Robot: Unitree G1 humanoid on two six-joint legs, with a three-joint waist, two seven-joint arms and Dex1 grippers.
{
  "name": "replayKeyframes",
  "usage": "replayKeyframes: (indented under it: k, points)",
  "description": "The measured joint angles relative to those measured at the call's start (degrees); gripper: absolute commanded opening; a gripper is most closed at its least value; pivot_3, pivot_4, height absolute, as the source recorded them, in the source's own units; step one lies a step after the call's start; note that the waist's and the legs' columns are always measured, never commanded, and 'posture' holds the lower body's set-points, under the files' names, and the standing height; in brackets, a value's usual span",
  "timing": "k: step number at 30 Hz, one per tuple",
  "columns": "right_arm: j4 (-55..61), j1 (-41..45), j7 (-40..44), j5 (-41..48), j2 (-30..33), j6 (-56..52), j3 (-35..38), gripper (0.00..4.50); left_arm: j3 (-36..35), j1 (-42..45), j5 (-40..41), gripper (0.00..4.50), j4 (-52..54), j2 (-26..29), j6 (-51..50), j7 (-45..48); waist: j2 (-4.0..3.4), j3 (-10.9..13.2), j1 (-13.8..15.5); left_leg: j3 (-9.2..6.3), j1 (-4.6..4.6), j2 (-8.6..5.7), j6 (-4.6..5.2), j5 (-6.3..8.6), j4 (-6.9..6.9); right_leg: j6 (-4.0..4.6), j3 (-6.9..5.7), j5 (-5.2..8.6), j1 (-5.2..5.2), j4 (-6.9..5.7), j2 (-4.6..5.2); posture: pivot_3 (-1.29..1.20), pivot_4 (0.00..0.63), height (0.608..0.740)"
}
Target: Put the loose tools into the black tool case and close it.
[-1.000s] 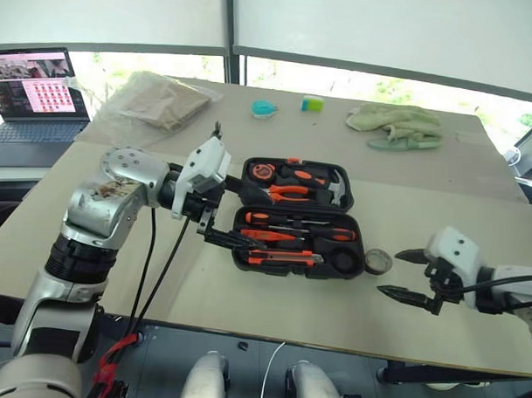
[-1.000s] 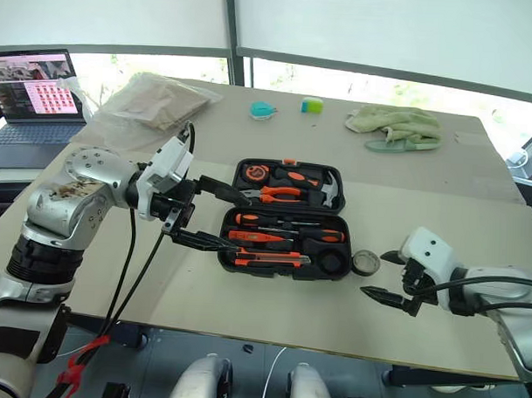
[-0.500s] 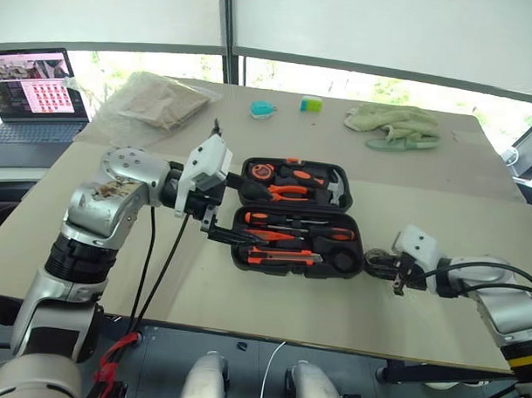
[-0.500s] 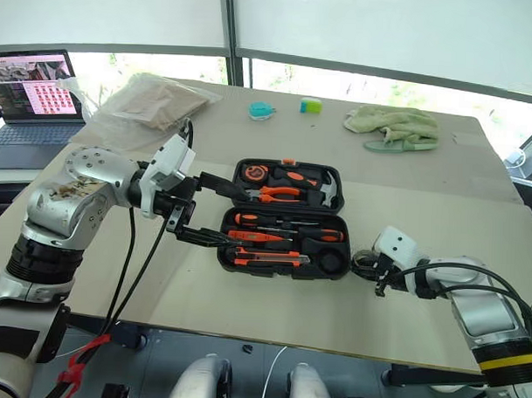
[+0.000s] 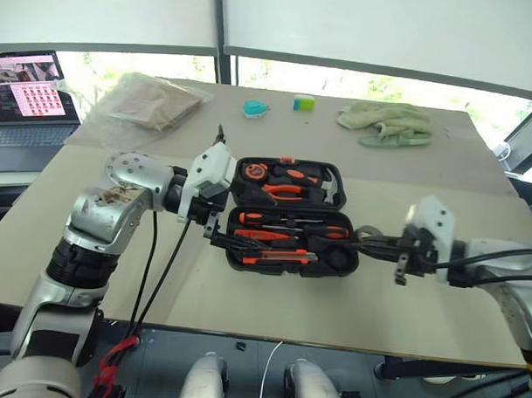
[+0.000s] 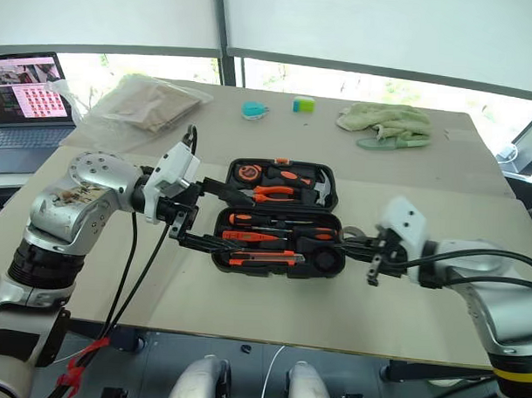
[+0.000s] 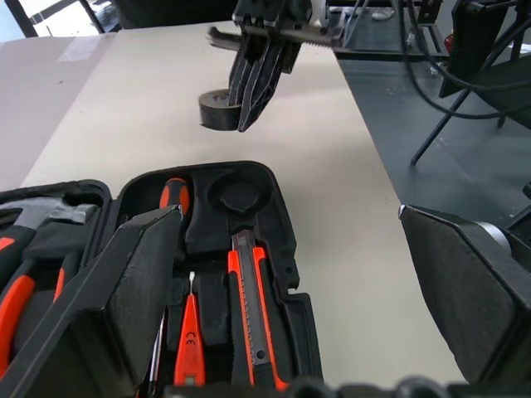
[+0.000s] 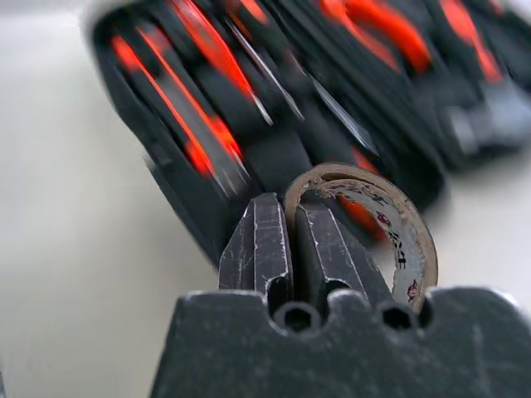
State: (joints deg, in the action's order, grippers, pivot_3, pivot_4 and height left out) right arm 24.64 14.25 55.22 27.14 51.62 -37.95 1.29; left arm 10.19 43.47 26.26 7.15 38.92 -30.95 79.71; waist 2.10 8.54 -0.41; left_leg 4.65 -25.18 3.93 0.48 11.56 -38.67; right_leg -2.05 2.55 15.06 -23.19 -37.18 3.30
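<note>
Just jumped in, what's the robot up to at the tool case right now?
The right gripper is shut on the wall of the small greyish tape ring, holding it above the table beside the open black moulded-plastic tool case. An empty round recess sits at the case's near corner. The left gripper is open at the case's left edge. Screwdrivers and utility knife are already seated.

a beige table (image 5: pixel 440 214) with a few things spread over it

an open black tool case (image 5: pixel 287 215) lies near the middle of the table. toward the far edge sit a crumpled plastic bag (image 5: pixel 151 101), a small teal thing (image 5: pixel 254 109), a small green-and-blue block (image 5: pixel 303 102) and a pale green cloth (image 5: pixel 387 123). a laptop (image 5: pixel 26 99) rests on a lower surface just beside the table's far left corner.
</note>
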Motion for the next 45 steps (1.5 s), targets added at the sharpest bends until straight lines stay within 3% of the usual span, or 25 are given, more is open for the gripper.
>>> replayKeyframes:
  k: [5,10,18,22,27,37,40,45]
  points:
    - [-1.51,2.16,-2.12,-6.33,-1.15,-0.83,-9.79,0.03,0.03,0.0,-0.18,4.5,-0.54,-0.03,0.44,0.09,0.0,0.0,0.93,0.09,-0.05,-0.07,0.0,0.0,-0.05,-0.03,0.01,0.0,-0.05,0.01,0.08,0.0,0.15,0.74]
    - [-3.77,2.9,-3.44,-10.65,-1.15,-0.81,-12.34,0.03,0.05,0.04,-0.45,4.5,-1.22,-0.13,0.99,0.15,0.0,0.0,1.03,0.09,-0.05,-0.05,0.0,0.0,-0.05,-0.02,0.01,0.0,-0.06,-0.01,0.06,0.0,0.15,0.74]
    - [-1.52,2.96,-3.2,-11.63,-0.53,-2.39,-11.67,2.69,0.07,0.04,-0.46,4.5,-1.29,-0.14,1.08,0.21,0.0,0.0,1.06,0.09,-0.05,-0.05,0.0,0.0,-0.04,-0.02,0.01,0.0,-0.06,-0.01,0.06,0.0,0.15,0.74]
    - [3.65,2.84,-2.01,-7.26,-0.04,-7.44,-9.64,4.07,0.07,0.04,-0.91,4.5,-1.53,-0.07,1.09,0.2,0.0,0.0,1.06,0.08,-0.06,-0.04,0.0,0.0,-0.04,-0.02,0.01,0.0,-0.07,-0.01,0.06,0.0,0.15,0.74]
    - [6.62,3.05,-1.83,-0.99,0.64,-13.35,-2.48,4.07,0.05,0.03,-1.46,4.5,-1.77,0.16,1.09,0.11,0.0,0.0,1.1,0.07,-0.05,-0.04,0.0,0.0,-0.04,-0.02,0.0,0.0,-0.05,-0.01,0.07,0.0,0.15,0.74]
    - [4.04,0.92,-3.29,-2.2,1.19,-12.37,-3.34,4.07,0.05,0.04,-1.58,4.5,-1.78,-0.1,1.1,-0.42,0.0,0.0,1.05,0.08,-0.06,-0.05,0.0,0.0,-0.04,-0.02,0.01,0.0,-0.06,0.0,0.07,0.0,0.15,0.74]
    - [1.34,0.91,-4.16,-3.38,-0.24,-11.12,-4.5,3.4,0.05,0.07,-1.62,4.5,-1.8,-0.19,1.14,-0.4,0.0,0.0,1.03,0.08,-0.05,-0.04,0.01,0.0,-0.04,-0.02,0.01,0.0,-0.06,-0.01,0.06,0.0,0.15,0.74]
    - [-3.17,0.67,-4.86,-5.68,-1.08,-8.19,-6.19,1.62,0.05,0.58,-1.67,4.5,-1.84,-0.24,1.24,-0.17,0.0,0.0,1.04,0.09,-0.06,-0.05,0.01,0.0,-0.04,-0.02,0.01,0.0,-0.06,0.0,0.06,0.0,0.15,0.74]
